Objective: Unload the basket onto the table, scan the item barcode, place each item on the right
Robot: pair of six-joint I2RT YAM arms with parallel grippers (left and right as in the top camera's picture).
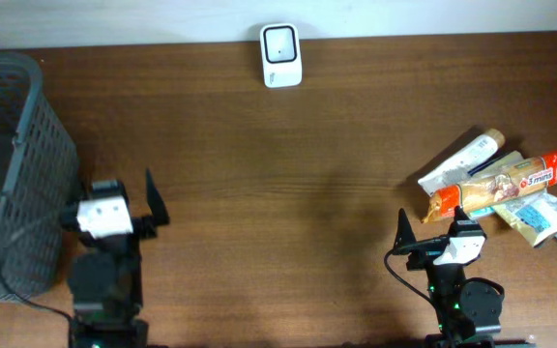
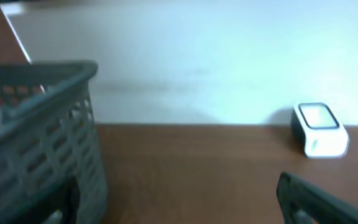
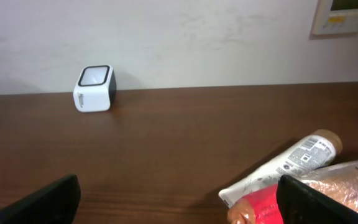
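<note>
A white barcode scanner (image 1: 280, 55) stands at the table's far edge, also seen in the left wrist view (image 2: 319, 129) and the right wrist view (image 3: 94, 88). The items lie in a pile at the right: a white tube (image 1: 460, 161) (image 3: 291, 163), a red-orange wrapped pack (image 1: 501, 184) (image 3: 263, 208) and a blue-green packet (image 1: 549, 217). My right gripper (image 1: 433, 227) (image 3: 179, 205) is open just left of the pile, its right finger over the red pack's end, holding nothing. My left gripper (image 1: 114, 198) (image 2: 182, 205) is open over bare wood beside the basket.
A grey mesh basket (image 1: 8, 164) (image 2: 36, 124) stands at the left edge, close to my left gripper's left finger. A pale wall runs behind the table, with a wall panel (image 3: 347, 15) at the upper right.
</note>
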